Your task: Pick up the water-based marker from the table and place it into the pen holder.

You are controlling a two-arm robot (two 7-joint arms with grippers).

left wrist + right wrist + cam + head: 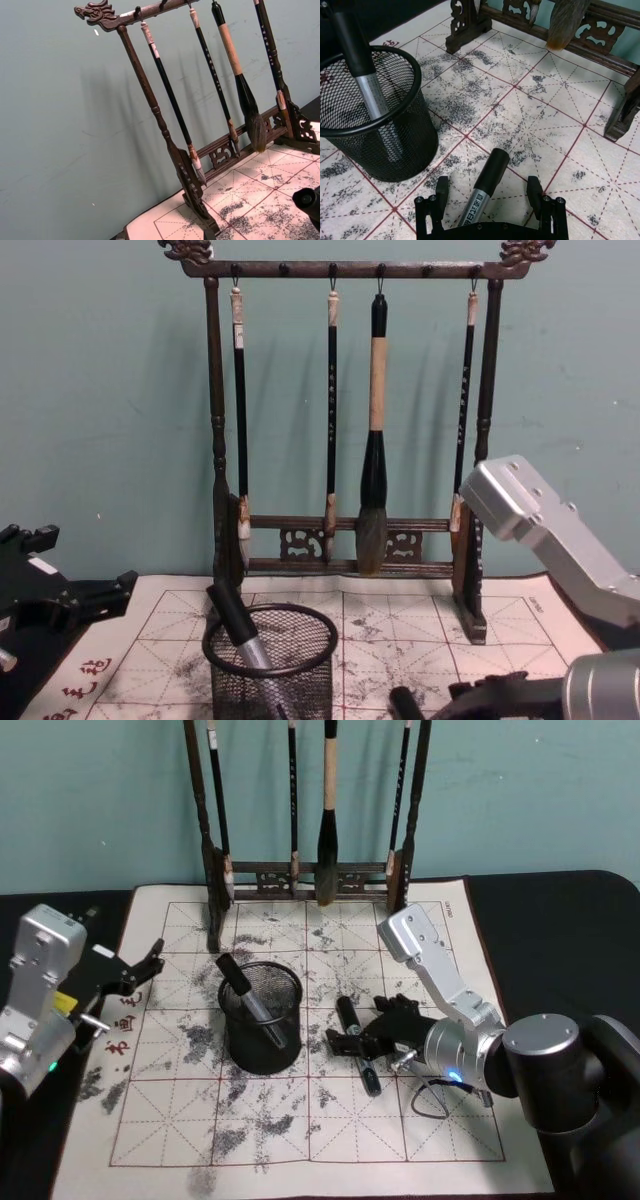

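Observation:
A water-based marker (pixel 356 1042) with a black cap and silver barrel lies on the cream cloth of the table (pixel 300 1140), just right of the pen holder (pixel 262 1038). My right gripper (pixel 368 1038) is low over it and open. In the right wrist view the marker (pixel 484 192) lies between the two fingers (pixel 441 189), which stand apart on either side of it. The black mesh pen holder (pixel 395 145) stands upright with another marker (pixel 367 82) leaning inside it. My left gripper (pixel 143 972) hangs open at the cloth's left edge, away from both.
A tall dark wooden rack (pixel 305 870) of hanging calligraphy brushes stands at the back of the cloth, also in the chest view (pixel 350 410) and left wrist view (pixel 165 135). Grey ink stains cover the cloth. Bare cloth lies in front of the holder.

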